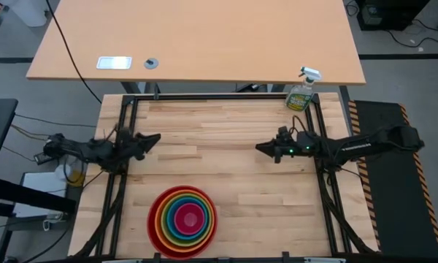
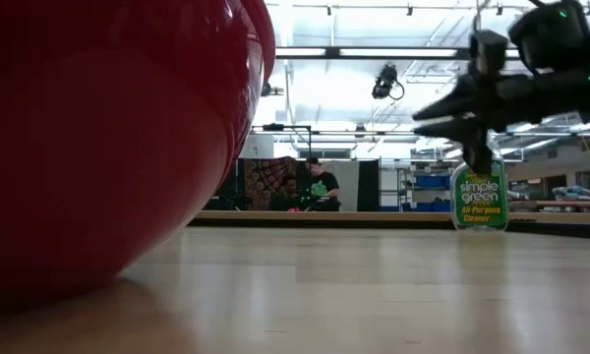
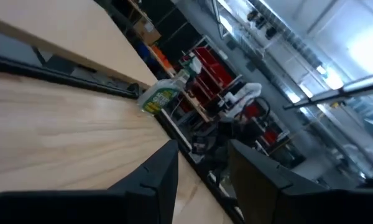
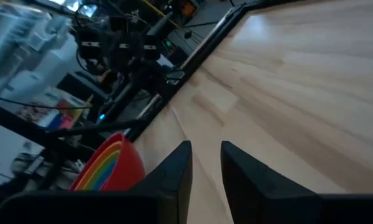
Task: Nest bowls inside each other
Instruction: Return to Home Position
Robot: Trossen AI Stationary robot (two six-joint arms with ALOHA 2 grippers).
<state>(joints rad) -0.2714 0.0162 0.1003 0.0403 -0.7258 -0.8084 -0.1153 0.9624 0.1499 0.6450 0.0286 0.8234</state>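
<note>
Several glossy round plastic bowls (image 1: 182,220), nested red to pink, sit at the counter's (image 1: 219,124) front edge. My left hand (image 1: 152,139) and right hand (image 1: 265,148) hover parted, empty. Probably light, stiff and slippery; I'd pinch the red rim.

This is a robotics lab in an open workshop hall. The wood table (image 1: 226,183) sits in a black metal frame (image 1: 219,97), and a hazard-striped mat (image 1: 383,212) lies behind the right claw (image 1: 260,148). A desk (image 1: 204,36) stands past it and the left claw (image 1: 158,138). Far beyond the right claw are ceiling strip lights (image 2: 374,51), bin shelves (image 2: 433,182) and a person (image 2: 320,187).
</note>
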